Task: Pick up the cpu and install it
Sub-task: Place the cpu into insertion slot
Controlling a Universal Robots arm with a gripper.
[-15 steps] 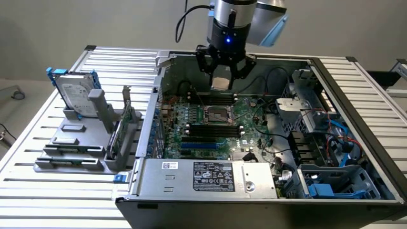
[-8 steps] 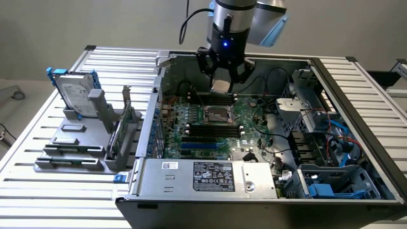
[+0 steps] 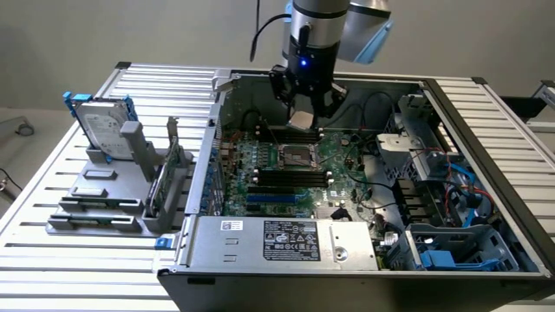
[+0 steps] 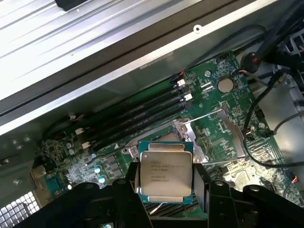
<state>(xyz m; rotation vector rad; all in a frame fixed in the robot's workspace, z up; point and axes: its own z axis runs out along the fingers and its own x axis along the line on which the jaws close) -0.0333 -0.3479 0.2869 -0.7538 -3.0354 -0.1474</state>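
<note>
The cpu [image 3: 301,119] [image 4: 165,173], its metal lid and printed markings turned toward the wrist camera, hangs in the upper centre of the exterior view. The gripper [image 3: 303,112] pinches it by two opposite edges between its black fingers [image 4: 127,190]. The chip sits clear above the green motherboard [image 3: 342,156] inside the open computer case [image 3: 260,292]. The socket [image 3: 292,156] lies lower, at frame centre, flanked by black memory slots [image 3: 293,177]. A hard drive [image 3: 103,133] stands upright at upper left, outside the case.
</note>
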